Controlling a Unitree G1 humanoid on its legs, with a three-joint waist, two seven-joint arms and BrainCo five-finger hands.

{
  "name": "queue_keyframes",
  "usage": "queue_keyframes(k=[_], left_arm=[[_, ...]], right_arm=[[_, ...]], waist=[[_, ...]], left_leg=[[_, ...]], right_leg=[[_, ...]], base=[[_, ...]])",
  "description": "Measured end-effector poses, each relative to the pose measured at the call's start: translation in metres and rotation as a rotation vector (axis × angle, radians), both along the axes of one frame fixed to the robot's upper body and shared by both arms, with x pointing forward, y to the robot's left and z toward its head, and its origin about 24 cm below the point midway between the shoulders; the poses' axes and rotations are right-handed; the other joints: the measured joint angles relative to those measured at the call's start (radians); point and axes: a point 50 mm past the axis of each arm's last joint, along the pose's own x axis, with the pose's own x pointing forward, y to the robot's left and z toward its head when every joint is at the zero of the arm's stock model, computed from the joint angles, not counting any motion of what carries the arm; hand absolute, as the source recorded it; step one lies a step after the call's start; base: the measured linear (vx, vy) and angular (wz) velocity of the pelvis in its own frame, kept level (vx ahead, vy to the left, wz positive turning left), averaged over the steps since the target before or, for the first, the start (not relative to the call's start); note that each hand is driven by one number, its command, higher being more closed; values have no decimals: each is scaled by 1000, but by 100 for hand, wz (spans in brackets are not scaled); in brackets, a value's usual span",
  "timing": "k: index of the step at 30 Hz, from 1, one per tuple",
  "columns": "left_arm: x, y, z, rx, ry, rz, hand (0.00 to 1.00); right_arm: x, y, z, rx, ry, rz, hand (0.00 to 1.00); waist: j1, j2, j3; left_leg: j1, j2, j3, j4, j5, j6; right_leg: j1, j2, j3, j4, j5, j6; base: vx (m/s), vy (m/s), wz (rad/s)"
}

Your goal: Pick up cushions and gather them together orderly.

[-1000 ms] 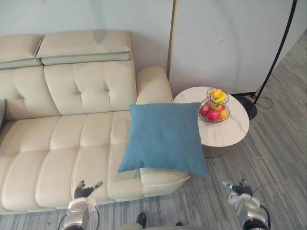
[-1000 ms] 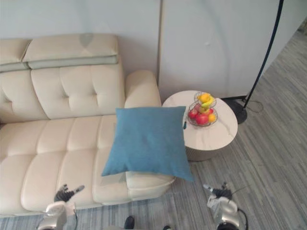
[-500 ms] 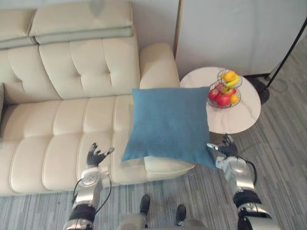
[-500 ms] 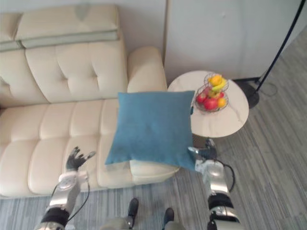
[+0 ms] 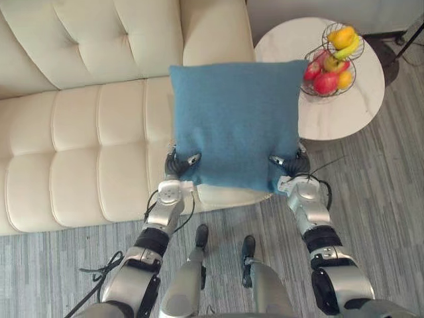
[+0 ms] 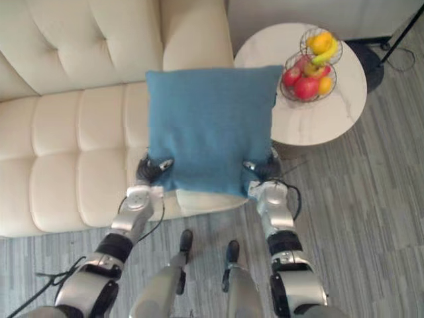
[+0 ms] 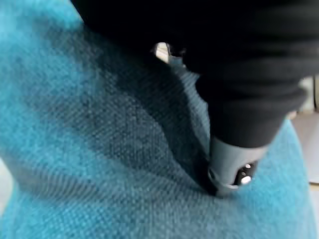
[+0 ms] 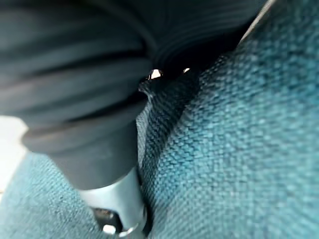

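A square blue cushion [image 5: 235, 119] lies on the right end of the cream sofa [image 5: 79, 152], its near edge stopping short of the seat front. My left hand [image 5: 173, 164] grips the cushion's near left corner and my right hand [image 5: 297, 164] grips its near right corner. Each thumb lies on top of the cloth while the fingers go underneath. Seen from the left wrist, the thumb [image 7: 232, 169] presses a dent into the blue weave [image 7: 75, 149]. From the right wrist, that hand's thumb [image 8: 119, 199] digs into a fold of the cushion [image 8: 239, 149].
A round marble side table [image 5: 338, 112] stands right of the sofa arm, close to the cushion's right edge, with a wire basket of fruit [image 5: 331, 59] on it. A floor lamp's pole [image 6: 404, 26] rises at the far right. Grey plank floor [image 5: 384, 218] lies in front.
The camera has tipped down and moved closer. Both hands reached forward to the cushion's near corners and closed on them.
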Motion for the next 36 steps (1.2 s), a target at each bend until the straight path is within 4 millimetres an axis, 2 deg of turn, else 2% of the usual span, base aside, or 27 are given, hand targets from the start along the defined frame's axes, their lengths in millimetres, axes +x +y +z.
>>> queue_keyframes(k=[2, 7, 11, 18, 22, 26, 32, 34, 36], left_arm=[[2, 2, 3, 4, -9, 16, 100], [2, 1, 12, -26, -46, 7, 100], [-10, -4, 21, -45, -110, -26, 100], [-55, -8, 1, -143, -102, -46, 100], [-99, -2, -21, -224, -43, -23, 100], [-127, 6, -28, -265, -24, 8, 100], [-151, 13, -34, -290, -3, 24, 100], [-156, 14, -37, -295, 11, 21, 100], [-160, 14, -40, -300, 28, 24, 100]], right_arm=[[0, 2, 4, 6, -19, 1, 100], [-7, 11, 8, 42, -65, 30, 100], [-24, 14, -2, 64, -65, 40, 100], [-71, 10, -27, 83, -34, 68, 100], [-108, 16, -46, 131, 15, 98, 100], [-134, 24, -51, 162, 20, 135, 100], [-153, 29, -52, 154, 24, 187, 100], [-156, 30, -55, 157, 37, 190, 100], [-159, 31, -57, 160, 49, 191, 100]], waist=[[1, 0, 0], [4, 0, 0], [4, 1, -1], [-6, 18, -19], [-19, 32, -85], [-21, 37, -138], [-17, 36, -202], [-9, 33, -208], [1, 29, -209]], left_leg=[[1, 9, 21, -3, -11, -20], [14, 12, 44, -4, 2, -23], [62, 11, 55, -4, 3, -23], [153, 6, 23, -24, 4, -26], [217, 8, -8, -57, 7, -29], [261, 9, -31, -70, 6, -29], [280, 12, -28, -60, -8, -27], [275, 10, -29, -21, -31, -24], [215, 6, -40, 102, -88, -29]], right_leg=[[-12, 0, -1, 26, -8, 0], [-5, 2, 7, 29, -10, 1], [45, 0, 2, 27, -13, 1], [154, -6, -38, 18, -44, 0], [230, -4, -74, -10, -66, -4], [280, -6, -104, -7, -85, -7], [311, -6, -118, -10, -89, -4], [329, -5, -121, -8, -88, -4], [345, -4, -142, -5, -89, -5]], base=[[-88, -59, -1], [-16, -29, -4], [55, -16, 3], [40, -28, 17], [25, -52, 24], [-9, -46, 21], [-44, -19, 8], [-52, -13, 5], [-77, -17, 18]])
